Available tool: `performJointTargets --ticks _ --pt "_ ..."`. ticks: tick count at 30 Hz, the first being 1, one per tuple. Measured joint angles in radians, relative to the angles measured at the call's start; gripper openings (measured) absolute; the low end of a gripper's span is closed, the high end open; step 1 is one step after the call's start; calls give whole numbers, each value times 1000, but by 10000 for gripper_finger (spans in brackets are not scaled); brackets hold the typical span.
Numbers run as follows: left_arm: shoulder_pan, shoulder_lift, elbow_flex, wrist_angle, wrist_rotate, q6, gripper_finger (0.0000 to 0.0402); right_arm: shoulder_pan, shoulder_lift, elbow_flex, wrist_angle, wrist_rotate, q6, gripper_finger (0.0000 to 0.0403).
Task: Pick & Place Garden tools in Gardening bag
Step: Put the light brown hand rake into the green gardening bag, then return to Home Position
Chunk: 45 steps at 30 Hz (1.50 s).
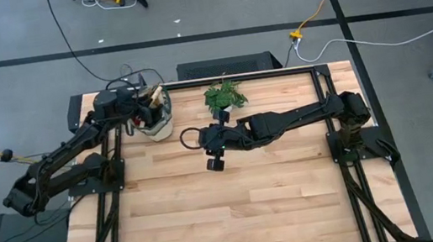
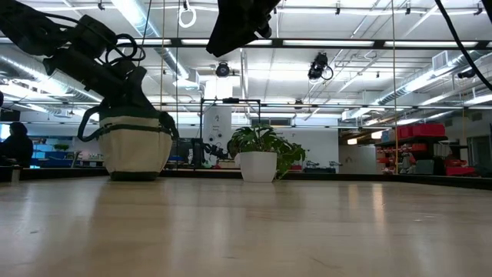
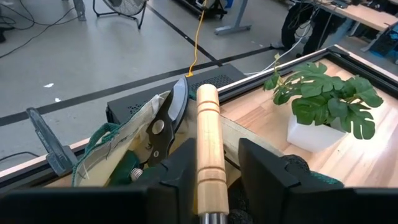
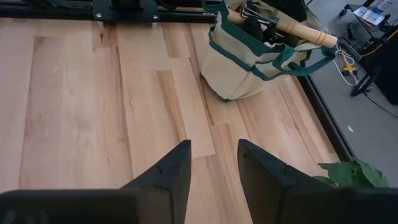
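**A:** Two arms up, and your left gripper (image 1: pixel 149 107) sits right over the bag (image 1: pixel 158 125) at the table's far left corner. See the wooden handle (image 3: pixel 208 134)? Your left fingers (image 3: pixel 261 165) stand on either side of it, open around it near its metal end.

**B:** What's in the bag (image 3: pixel 118 149) with it?

**A:** Shears (image 3: pixel 165 127) stand in the bag just beside that handle, blades pointing up past the rim. Something with a dark green knurled cap pokes out below them; you can't tell what it is. From your right wrist camera the bag (image 4: pixel 255 59) shows beige cloth, green trim and a green strap, with the handle (image 4: pixel 305 28) lying across its mouth and metal prongs next to it.

**B:** And your right arm?

**A:** Your right gripper (image 1: pixel 215 157) hangs over bare table (image 1: pixel 238 211) near the middle, well apart from the bag. Its fingers (image 4: pixel 171 168) are spread, nothing between them, just wood planks below.

**B:** Anything else on the table?

**A:** One plant (image 1: pixel 225 95) in a white pot at the far edge, between the two arms' bases, near the bag but not touching. In the low view the bag (image 2: pixel 134 150) stands upright on the left, your left arm bent down onto its top, and the plant (image 2: pixel 261 158) stands beside it.
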Motion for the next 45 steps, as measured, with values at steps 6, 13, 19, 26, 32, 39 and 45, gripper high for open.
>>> performJointTargets --ticks 6,13,19,26,32,39,45 --pt "0 0 0 1 0 -39 176 0 0 0 0 0 0 132" --pt "0 -38 0 1 66 -65 199 0 0 0 1 0 0 132" --pt "0 -147 1 3 157 -74 193 -4 0 0 1 0 0 132" --pt "0 -296 1 3 454 -103 191 -4 0 0 12 0 -10 132" --pt "-54 -432 1 -30 506 -172 190 -4 -1 0 52 3 -33 116" --pt "-195 -554 2 -174 437 -167 190 -22 -15 0 89 -8 -51 75" --pt "-329 -615 2 -282 346 -138 190 -39 -54 0 90 -11 -51 63"
